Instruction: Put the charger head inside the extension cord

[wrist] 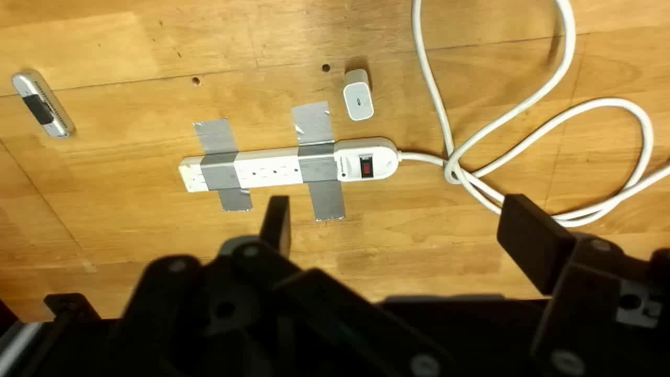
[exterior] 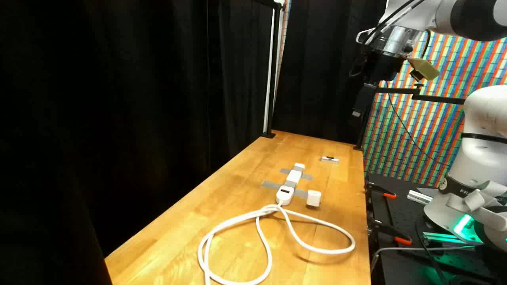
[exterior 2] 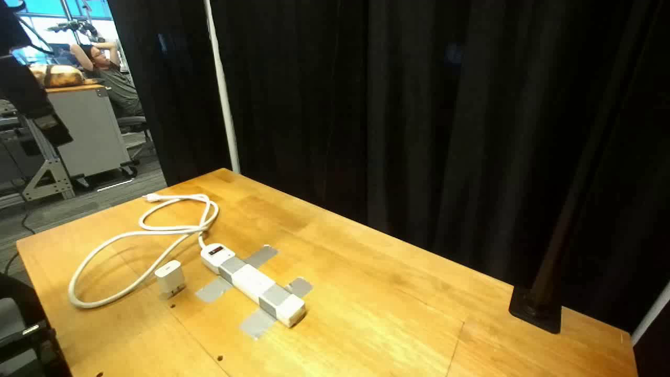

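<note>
You have one charger head (wrist: 359, 99) and one extension cord (wrist: 269, 179) on one wooden table (exterior 2: 398, 293). On the cord you count one red switch (wrist: 366, 167) and two bands of gray tape (wrist: 320, 162); its sockets (wrist: 275, 172) you cannot fully count, tape covering part of the row. Add one small pale device (wrist: 44, 104), two dark holes (wrist: 196, 81) in the wrist view, one arm (exterior: 485, 158), one gripper (wrist: 398, 233) with two fingers (wrist: 529, 242), two orange-tipped clamps (exterior: 396, 236) in an exterior view, one person (exterior 2: 118, 81) in an exterior view.
</note>
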